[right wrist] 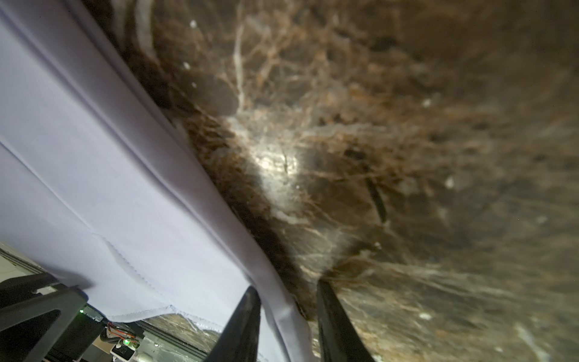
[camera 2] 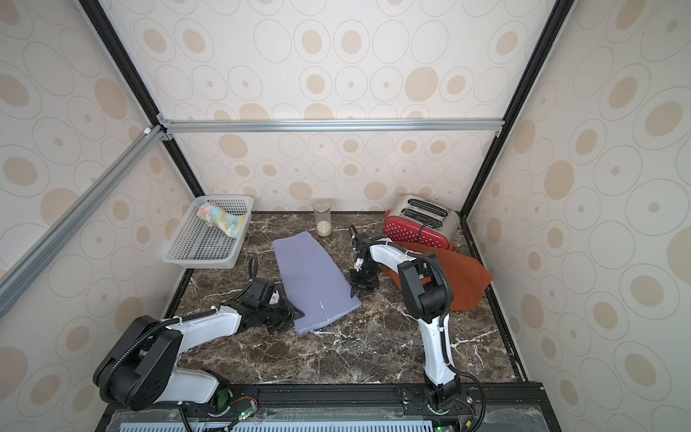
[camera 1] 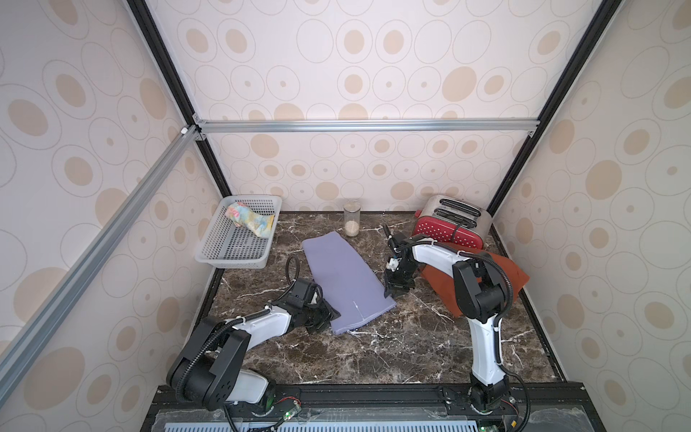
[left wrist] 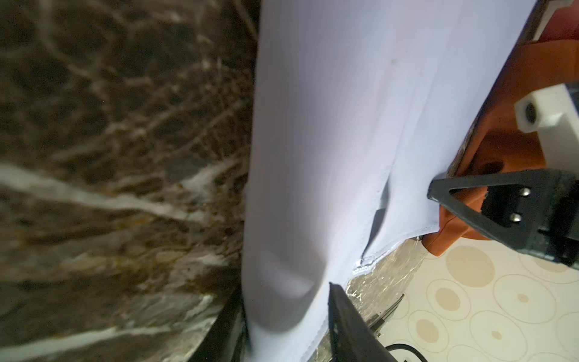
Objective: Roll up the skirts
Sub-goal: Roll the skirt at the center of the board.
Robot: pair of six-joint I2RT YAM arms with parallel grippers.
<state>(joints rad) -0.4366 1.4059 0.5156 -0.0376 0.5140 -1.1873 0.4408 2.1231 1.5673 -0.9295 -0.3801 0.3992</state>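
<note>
While both arms reach low over the dark marbled bench (camera 1: pixel 374 348), a top view shows the lavender skirt (camera 1: pixel 344 273) lying flat and unrolled between the two grippers. The left gripper (camera 1: pixel 321 318) sits at its near corner and the right gripper (camera 1: pixel 390 291) at the opposite side edge, probably so that both ends of the hem can be raised together for an even roll. The rust-orange skirt (camera 1: pixel 512 273) lies spread to the right of the right gripper, partly under that arm, not yet rolled. The floral skirt (camera 1: pixel 250 220) looks rolled into a bundle and rests in a white basket (camera 1: pixel 232 262), well beyond the left gripper.

In both top views the layout is alike: lavender skirt (camera 2: pixel 310 273) between left gripper (camera 2: pixel 284 316) and right gripper (camera 2: pixel 357 290).

From the left wrist, the lavender skirt (left wrist: pixel 329 125) bulges up between the fingers of the left gripper (left wrist: pixel 286 294). They have not yet bitten on the cloth and only straddle it.

From the right wrist, the right gripper (right wrist: pixel 285 310) stands partly spread. The skirt's folded side edge (right wrist: pixel 109 156) runs between its fingers, with a gap showing on the bench side, so nothing is pinched there
</note>
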